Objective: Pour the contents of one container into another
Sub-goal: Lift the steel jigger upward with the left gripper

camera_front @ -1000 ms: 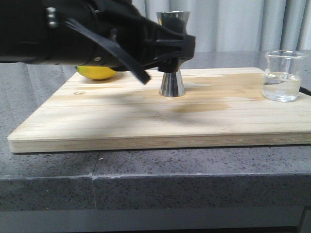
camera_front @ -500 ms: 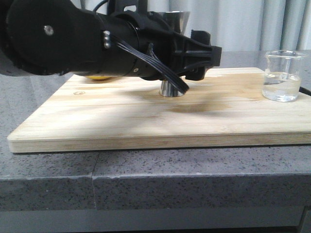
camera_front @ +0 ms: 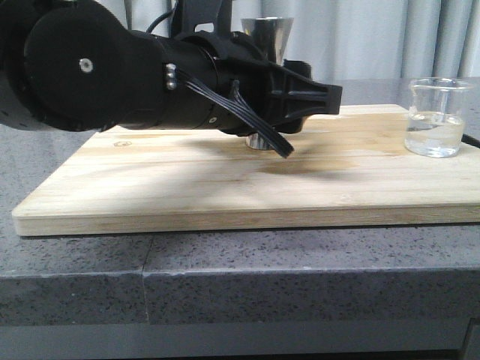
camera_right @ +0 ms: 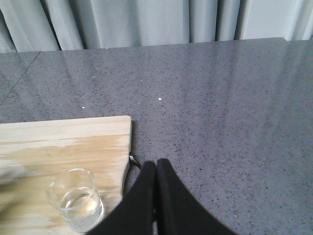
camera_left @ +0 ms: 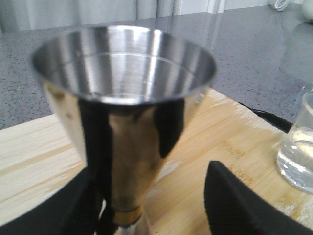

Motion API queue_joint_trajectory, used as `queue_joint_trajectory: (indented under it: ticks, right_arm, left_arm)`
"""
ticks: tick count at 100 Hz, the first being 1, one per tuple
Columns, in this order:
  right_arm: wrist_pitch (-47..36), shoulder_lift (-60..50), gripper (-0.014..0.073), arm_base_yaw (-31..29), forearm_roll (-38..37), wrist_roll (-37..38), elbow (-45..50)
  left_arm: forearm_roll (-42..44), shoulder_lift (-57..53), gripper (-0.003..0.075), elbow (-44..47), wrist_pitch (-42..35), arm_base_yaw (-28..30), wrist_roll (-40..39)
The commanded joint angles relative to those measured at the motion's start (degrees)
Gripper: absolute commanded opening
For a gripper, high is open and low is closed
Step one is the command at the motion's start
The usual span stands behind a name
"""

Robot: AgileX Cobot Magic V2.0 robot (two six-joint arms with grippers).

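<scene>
The steel jigger [camera_left: 124,112] stands upright on the wooden board [camera_front: 187,187]. My left gripper [camera_left: 151,171] is open, with one black finger on each side of the jigger's lower cone. The cone sits close to one finger [camera_left: 54,208], with a wide gap to the other. In the front view the left arm hides the jigger's waist, so only its top cup [camera_front: 266,34] and base [camera_front: 259,140] show. The glass beaker [camera_front: 439,118], holding clear liquid, stands at the board's right end. My right gripper [camera_right: 156,164] is shut and empty over the counter, beside the beaker [camera_right: 76,198].
The board lies on a dark speckled stone counter [camera_front: 225,277] near its front edge. A dark cable [camera_right: 134,164] runs along the board's right edge. Grey curtains hang behind. The lemon is hidden behind the left arm.
The left arm has pushed rightward and forward, bringing its open fingers around the jigger and covering the lemon. The beaker and jigger have not moved.
</scene>
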Motion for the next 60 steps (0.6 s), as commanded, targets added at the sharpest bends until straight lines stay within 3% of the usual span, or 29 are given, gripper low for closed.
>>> queue_joint_trajectory:
  ticks: [1,19,31,60]
  right_arm:
    - [-4.55,0.26,-0.0067,-0.06,-0.7,-0.66,-2.0]
    - [-4.55,0.26,-0.0067,-0.06,-0.7,-0.66,-2.0]
    - [-4.55,0.26,-0.0067,-0.06,-0.7,-0.66,-2.0]
    - [-10.41,0.26,-0.0067,0.11,-0.7,-0.66,3.45]
  left_arm:
    - [-0.09,-2.49,0.0261,-1.78,-4.63,-0.3,-0.49]
    - [-0.09,-2.49,0.0064,-1.78,-4.63,-0.21,-0.49]
    - [0.96,-2.49,-0.002,-1.78,-4.63,-0.21,-0.11]
    - [4.18,-8.43,-0.0019,-1.78,-2.66,-0.21,1.06]
